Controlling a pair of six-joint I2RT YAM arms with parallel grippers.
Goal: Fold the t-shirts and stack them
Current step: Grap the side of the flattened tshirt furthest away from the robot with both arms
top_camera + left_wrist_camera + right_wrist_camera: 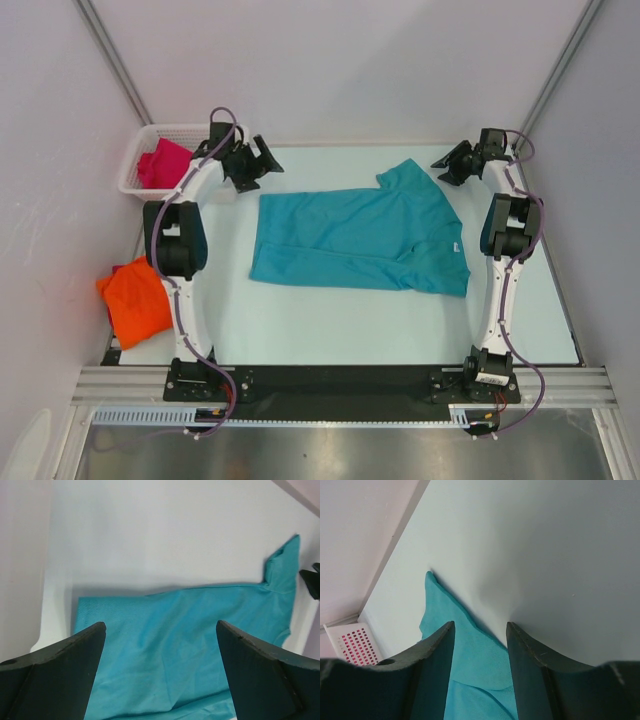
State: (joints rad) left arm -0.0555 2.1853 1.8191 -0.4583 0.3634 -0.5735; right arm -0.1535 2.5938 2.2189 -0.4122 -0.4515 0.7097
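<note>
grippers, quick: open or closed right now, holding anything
Left gripper: open wide, holding nothing, above the teal t-shirt.
Right gripper: open, holding nothing.

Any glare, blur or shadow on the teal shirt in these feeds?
Top external: even light, teal t-shirt sharp, no glare. Left wrist: dark left fingers soft-edged up close, soft shadow beyond the shirt. Right wrist: dark right fingers mask the lower frame.
</note>
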